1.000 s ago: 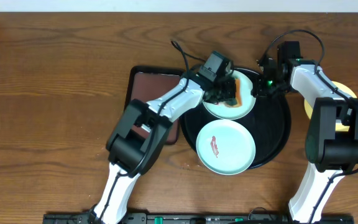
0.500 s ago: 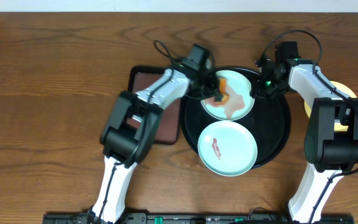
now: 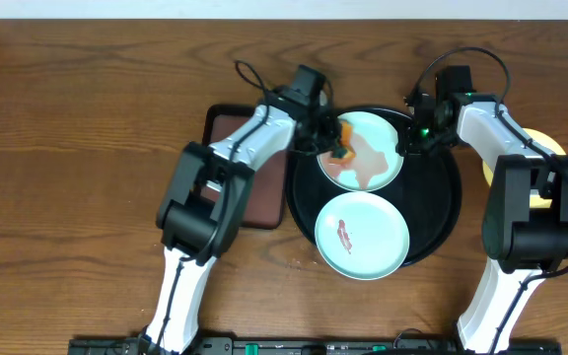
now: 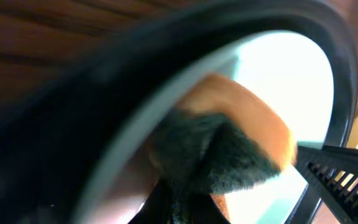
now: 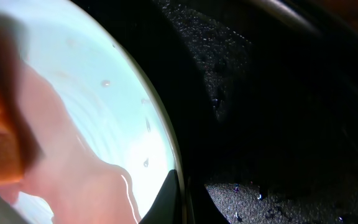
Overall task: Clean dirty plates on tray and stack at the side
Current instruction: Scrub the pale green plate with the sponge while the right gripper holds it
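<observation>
left gripper (image 3: 329,136) is clamped on an orange sponge (image 3: 342,139) with a dark scrub face, at the left edge of the far mint plate (image 3: 373,148), which is wet with a pinkish film. right gripper (image 3: 414,138) sits at that plate's right rim; it is shut. the near mint plate (image 3: 363,237), smeared red, reaches the black tray (image 3: 437,187) front rim. a brown tray (image 3: 227,133) lies just beside on the left and a yellow plate (image 3: 552,145) on the right. the wood table (image 3: 87,148) lies open beyond.
</observation>
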Controlling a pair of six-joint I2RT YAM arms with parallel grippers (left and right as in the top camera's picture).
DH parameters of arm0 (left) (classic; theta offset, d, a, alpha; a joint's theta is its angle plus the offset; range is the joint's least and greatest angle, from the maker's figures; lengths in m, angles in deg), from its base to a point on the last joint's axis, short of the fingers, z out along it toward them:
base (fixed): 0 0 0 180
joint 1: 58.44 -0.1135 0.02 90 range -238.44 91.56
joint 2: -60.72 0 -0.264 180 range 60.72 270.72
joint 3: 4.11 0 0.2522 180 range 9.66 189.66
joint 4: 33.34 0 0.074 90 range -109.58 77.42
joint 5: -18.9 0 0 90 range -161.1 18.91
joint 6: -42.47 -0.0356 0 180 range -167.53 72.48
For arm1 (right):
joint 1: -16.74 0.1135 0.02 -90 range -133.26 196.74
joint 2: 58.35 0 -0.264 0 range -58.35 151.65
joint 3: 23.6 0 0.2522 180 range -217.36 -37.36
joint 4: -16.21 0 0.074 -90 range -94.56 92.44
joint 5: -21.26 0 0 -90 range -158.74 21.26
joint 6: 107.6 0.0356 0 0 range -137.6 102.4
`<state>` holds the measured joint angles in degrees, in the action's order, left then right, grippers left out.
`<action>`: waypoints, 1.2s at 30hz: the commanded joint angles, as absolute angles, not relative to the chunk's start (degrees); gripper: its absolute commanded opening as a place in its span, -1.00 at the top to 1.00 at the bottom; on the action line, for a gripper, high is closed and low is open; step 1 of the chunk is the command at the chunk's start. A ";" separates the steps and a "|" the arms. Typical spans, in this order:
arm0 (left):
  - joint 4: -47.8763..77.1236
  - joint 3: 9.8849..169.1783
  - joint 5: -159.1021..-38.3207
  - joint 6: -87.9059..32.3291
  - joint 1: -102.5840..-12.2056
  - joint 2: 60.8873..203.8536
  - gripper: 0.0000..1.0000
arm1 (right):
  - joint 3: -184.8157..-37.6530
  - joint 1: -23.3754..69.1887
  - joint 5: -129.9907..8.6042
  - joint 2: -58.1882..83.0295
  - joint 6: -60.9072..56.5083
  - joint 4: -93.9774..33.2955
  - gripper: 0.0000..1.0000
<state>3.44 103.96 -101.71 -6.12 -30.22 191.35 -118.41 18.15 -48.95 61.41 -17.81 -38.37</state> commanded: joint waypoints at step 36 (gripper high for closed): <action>6.55 103.24 -73.42 -16.65 -25.73 189.28 0.85 | -118.52 19.05 -49.27 62.53 -17.26 -39.34 0.97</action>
